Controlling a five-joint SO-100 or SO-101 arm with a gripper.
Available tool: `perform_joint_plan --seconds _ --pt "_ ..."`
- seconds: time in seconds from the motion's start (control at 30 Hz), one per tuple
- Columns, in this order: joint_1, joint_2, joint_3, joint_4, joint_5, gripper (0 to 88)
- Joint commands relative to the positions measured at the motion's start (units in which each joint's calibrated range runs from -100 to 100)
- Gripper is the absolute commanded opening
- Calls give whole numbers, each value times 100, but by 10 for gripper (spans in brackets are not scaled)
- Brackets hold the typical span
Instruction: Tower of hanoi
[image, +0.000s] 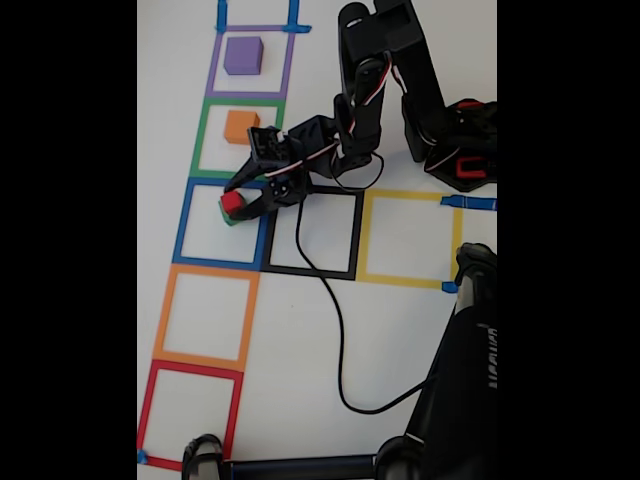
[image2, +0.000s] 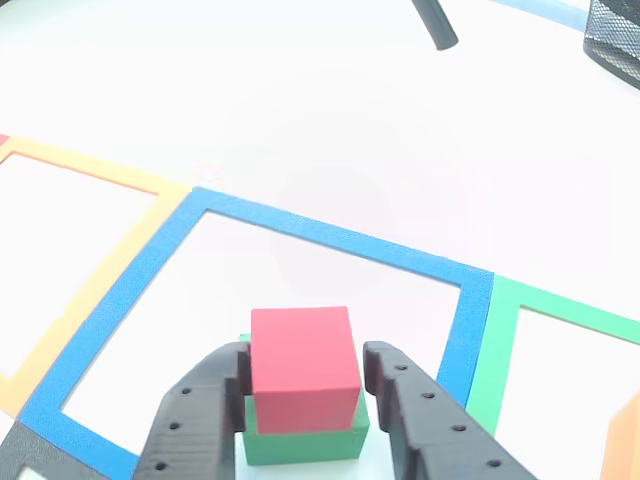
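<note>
Gripper (image: 243, 207) of black arm (image: 400, 80) lowered into blue tape square (image: 190, 215) in fixed view; fingers (image2: 200, 410) either side of red cube (image2: 303, 365) in other view, jaws narrowly apart and flanking cube closely on both sides, firm contact not clearly resolved. Red cube stacked on green cube (image2: 300, 440), green edge visible beneath and slightly wider than red; stack inside blue tape square (image2: 330, 240), towards its upper right part in fixed view, red cube (image: 232, 202) and sliver of green cube (image: 229, 217) just beside finger tips. Orange cube (image: 241, 126) alone inside green tape square (image: 203, 140), directly above blue square in fixed view; orange edge (image2: 625, 445) at far right of other view, within green tape square (image2: 560, 305). Purple cube (image: 243, 55) alone inside purple tape square (image: 213, 75), topmost of column in fixed view, well apart from gripper. Below blue square: orange tape square (image: 165, 315), then red tape square (image: 150, 400), no cube in either. Right of blue square: black tape square (image: 355, 235), then yellow tape square (image: 410, 195). Black cable (image: 335, 330) from arm, trailing down across black square and over white table (image: 300, 400). Second dark stand or arm (image: 465, 370) at lower right of fixed view
</note>
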Motion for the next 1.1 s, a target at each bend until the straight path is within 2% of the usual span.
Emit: perform_joint_plan --seconds 0.0,0.5,0.63,0.77,1.07 --pt "-87 -230 75 -101 36 66" --pt "-116 -795 321 -28 36 32" --pt "-87 -1417 312 523 36 32" --pt "-10 -2523 284 1737 36 28" --pt "843 -5470 -725 6774 36 26"
